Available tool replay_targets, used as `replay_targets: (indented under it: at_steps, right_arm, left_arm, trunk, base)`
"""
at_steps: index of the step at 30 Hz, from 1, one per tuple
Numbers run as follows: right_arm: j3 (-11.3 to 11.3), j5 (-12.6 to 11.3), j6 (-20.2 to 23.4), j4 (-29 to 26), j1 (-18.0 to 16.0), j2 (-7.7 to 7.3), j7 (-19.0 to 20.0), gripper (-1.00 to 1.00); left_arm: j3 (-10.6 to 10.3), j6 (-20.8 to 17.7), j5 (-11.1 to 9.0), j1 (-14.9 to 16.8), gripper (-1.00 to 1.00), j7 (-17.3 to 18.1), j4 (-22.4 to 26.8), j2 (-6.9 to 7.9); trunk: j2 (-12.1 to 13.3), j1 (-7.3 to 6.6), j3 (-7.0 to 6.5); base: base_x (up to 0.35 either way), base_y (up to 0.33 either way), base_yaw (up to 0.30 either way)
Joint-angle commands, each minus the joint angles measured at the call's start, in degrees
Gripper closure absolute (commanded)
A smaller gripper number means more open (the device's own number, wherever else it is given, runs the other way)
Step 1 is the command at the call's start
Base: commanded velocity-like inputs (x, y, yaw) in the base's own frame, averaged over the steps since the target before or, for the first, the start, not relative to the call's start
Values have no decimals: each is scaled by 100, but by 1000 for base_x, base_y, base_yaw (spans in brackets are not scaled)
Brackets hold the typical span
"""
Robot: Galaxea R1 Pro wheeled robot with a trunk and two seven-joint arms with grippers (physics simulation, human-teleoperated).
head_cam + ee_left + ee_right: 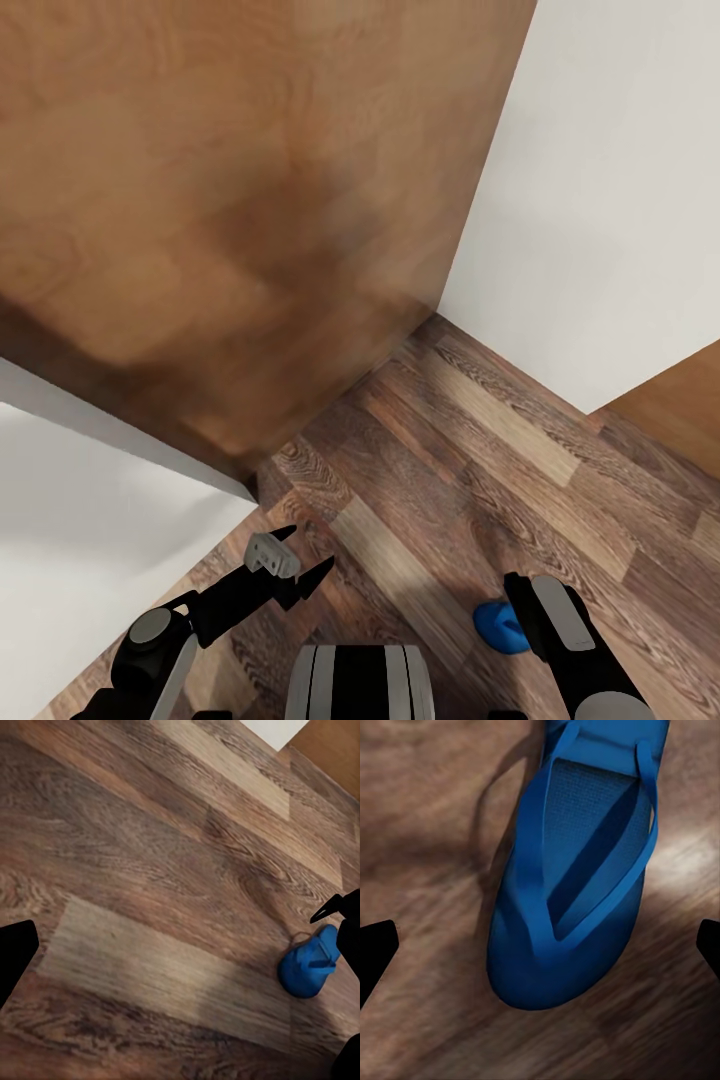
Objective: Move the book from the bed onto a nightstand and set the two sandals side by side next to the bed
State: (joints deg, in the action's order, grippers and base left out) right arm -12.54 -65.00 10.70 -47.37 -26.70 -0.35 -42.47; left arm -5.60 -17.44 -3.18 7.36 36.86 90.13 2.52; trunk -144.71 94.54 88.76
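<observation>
One bright blue sandal (574, 862) lies flat on the brown wood-plank floor (470, 470), its straps facing up. My right gripper (540, 949) hovers over it, open, with a dark fingertip on either side and nothing held. From the head camera the sandal (495, 627) peeks out beside my right arm (560, 625), which covers part of it. My left gripper (300, 552) is open and empty above bare floor to the left. Its wrist camera catches the same sandal (304, 967) off to one side. The second sandal, the book, the bed and the nightstands are out of view.
A large brown wooden panel (230, 200) stands close ahead at the left. White walls (600, 200) meet it on the right and run along the near left (90, 520). Another brown wooden surface (680, 400) sits at the right edge. Open floor runs between them.
</observation>
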Motion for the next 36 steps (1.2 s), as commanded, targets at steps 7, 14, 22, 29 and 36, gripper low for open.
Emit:
replay_targets:
  at_steps: [7,14,22,29,36]
  right_arm:
    - [-11,-12,38,-9,1,0,-27,-100]
    - [-11,-12,38,-9,2,0,-26,-100]
    - [-11,-12,38,-9,0,0,-28,-100]
    - [-7,-12,38,-9,0,0,-27,-100]
    - [-3,-12,38,-9,-1,0,-24,-100]
  left_arm:
    - [-3,-49,-34,2,-100,6,5,3]
    - [-3,-52,-41,2,-100,12,5,3]
    - [-3,-55,-34,2,-100,6,5,-5]
    - [-5,-49,-34,2,-100,6,5,-6]
    - [-3,-49,-42,2,-100,6,5,-6]
  trunk:
    - [-1,0,3]
    - [-1,0,3]
    - [-11,18,158]
    - [-20,36,314]
    - [-21,38,336]
  base:
    - [10,0,0]
    - [0,0,0]
    - [0,0,0]
    - [0,0,0]
    - [0,0,0]
